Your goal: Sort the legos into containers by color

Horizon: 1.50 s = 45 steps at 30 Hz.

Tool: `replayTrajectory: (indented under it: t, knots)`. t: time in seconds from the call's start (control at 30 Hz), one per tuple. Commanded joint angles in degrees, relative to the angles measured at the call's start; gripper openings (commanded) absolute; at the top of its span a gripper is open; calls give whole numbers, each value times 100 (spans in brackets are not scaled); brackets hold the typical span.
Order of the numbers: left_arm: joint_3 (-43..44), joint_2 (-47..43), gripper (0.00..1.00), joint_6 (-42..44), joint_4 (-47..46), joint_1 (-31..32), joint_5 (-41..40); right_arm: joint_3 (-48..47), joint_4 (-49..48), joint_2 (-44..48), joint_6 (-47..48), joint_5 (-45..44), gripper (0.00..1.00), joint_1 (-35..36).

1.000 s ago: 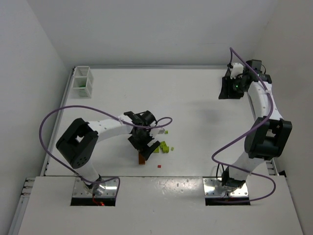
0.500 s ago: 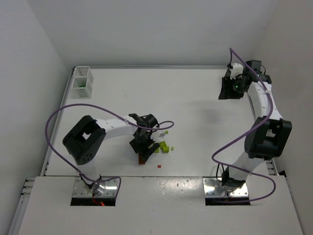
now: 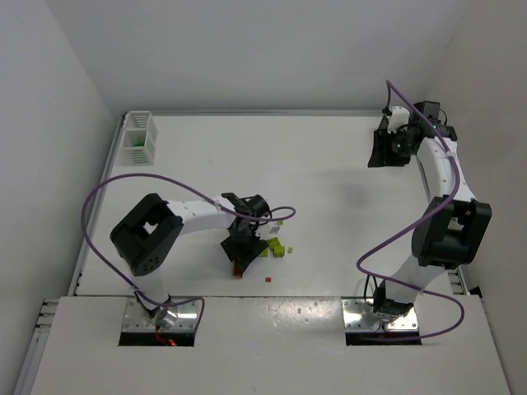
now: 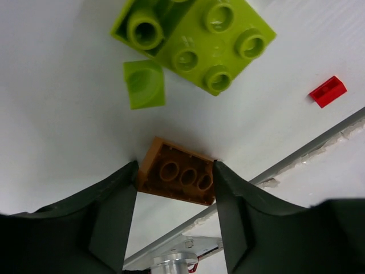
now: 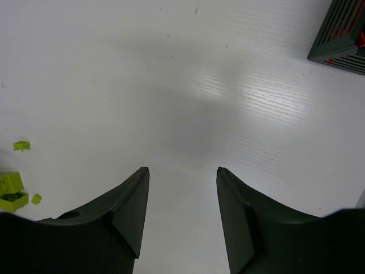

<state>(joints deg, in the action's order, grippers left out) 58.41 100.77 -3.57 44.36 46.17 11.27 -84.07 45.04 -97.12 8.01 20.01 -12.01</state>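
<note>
Top external, left gripper [image 3: 241,253] low at 7 o'clock on table [image 3: 329,197], white bin [image 3: 137,140] at 10, black bin [image 3: 385,150] at 2, left wrist, jaws pinching orange brick [image 4: 178,178], lime bricks [image 4: 211,43] at 12, right wrist, right gripper [image 5: 182,171] half open

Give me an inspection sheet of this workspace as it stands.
Surface: white table, no spills seen.
Job's things: orange brick, lime bricks and a red brick lie on the table near the front; white bin far left; black bin far right, red pieces inside.
Clutter: nothing seen.
Tools: left tool shut on the orange brick; right tool open, nothing in it, beside the black bin.
Cables: purple cables loop off both arms.
Surroundings: white walls on three sides.
</note>
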Motion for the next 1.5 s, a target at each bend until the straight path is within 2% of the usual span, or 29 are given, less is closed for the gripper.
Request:
replayTrajectory:
  t: [0.0,0.1,0.2,0.23,0.37,0.4,0.57,0.67,0.93,1.1,1.23,1.27,1.4,1.47]
  knots:
    - [-102,390,59,50,-235,217,121,-4,-215,79,95,126,51,-12]
    - [12,443,52,111,-235,366,60,-4,-215,79,148,73,51,-12]
    - [135,496,39,173,-182,428,-45,-4,-215,79,148,73,51,-12]
    - [187,496,29,173,-182,428,-98,-4,-215,79,148,73,51,-12]
    - [319,382,8,226,-129,428,-212,-4,-215,79,148,126,51,-12]
    - [372,304,6,226,-68,428,-274,-4,-154,79,148,187,51,-12]
    - [504,-92,0,278,-15,428,-520,48,-100,141,148,363,50,102]
    - [724,-312,0,278,38,182,-634,180,-39,272,148,425,49,286]
    - [1294,-1085,0,111,-173,-1169,-503,313,-91,264,-142,478,48,1183]
    - [1594,-1454,0,50,-498,-1681,-774,313,-232,264,-449,241,48,1649]
    - [1989,-1648,0,50,-937,-2541,-671,313,-285,159,-642,108,47,2026]
    - [2146,-1648,0,224,-1025,-2917,-557,313,-285,158,-643,56,47,2027]
    - [2349,-1701,0,497,-1482,-3851,339,373,-346,158,-704,-6,47,2281]
    - [2481,-1483,0,324,-1833,-4324,771,426,-399,211,-704,-155,47,2334]
